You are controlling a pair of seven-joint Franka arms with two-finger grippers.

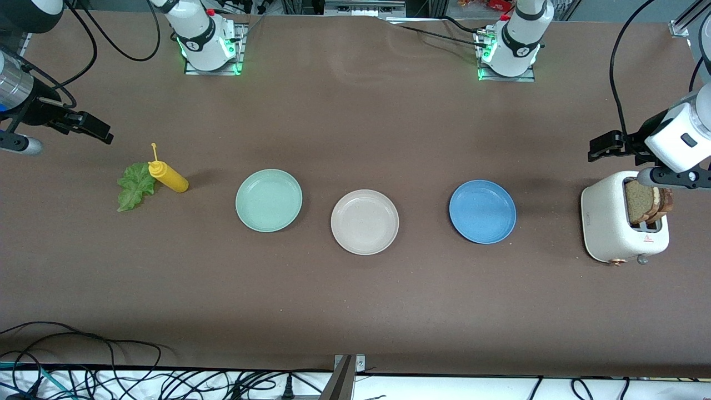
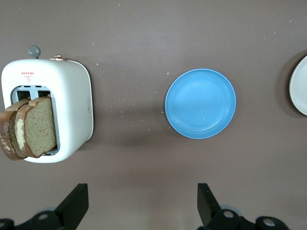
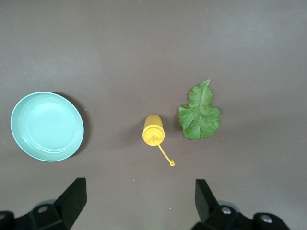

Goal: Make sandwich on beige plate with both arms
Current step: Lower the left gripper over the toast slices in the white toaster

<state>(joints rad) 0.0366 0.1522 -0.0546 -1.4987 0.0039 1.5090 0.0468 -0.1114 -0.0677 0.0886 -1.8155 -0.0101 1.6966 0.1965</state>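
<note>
The beige plate (image 1: 364, 221) sits bare at the table's middle; its rim shows in the left wrist view as the beige plate (image 2: 300, 86). The sandwich's parts lie apart. Two brown-crusted bread slices (image 1: 644, 201) (image 2: 33, 127) stand in a white toaster (image 1: 608, 225) (image 2: 72, 105) at the left arm's end. A green lettuce leaf (image 1: 133, 186) (image 3: 199, 114) lies flat at the right arm's end. My left gripper (image 1: 604, 146) (image 2: 142, 194) hangs open over the table beside the toaster. My right gripper (image 1: 95, 129) (image 3: 140, 191) hangs open over the table near the lettuce. Both hold nothing.
A yellow squeeze bottle (image 1: 169, 176) (image 3: 153, 129) stands beside the lettuce. A mint green plate (image 1: 269, 200) (image 3: 47, 126) sits between the bottle and the beige plate. A blue plate (image 1: 482, 211) (image 2: 200, 103) sits between the beige plate and the toaster. Cables run along the front edge.
</note>
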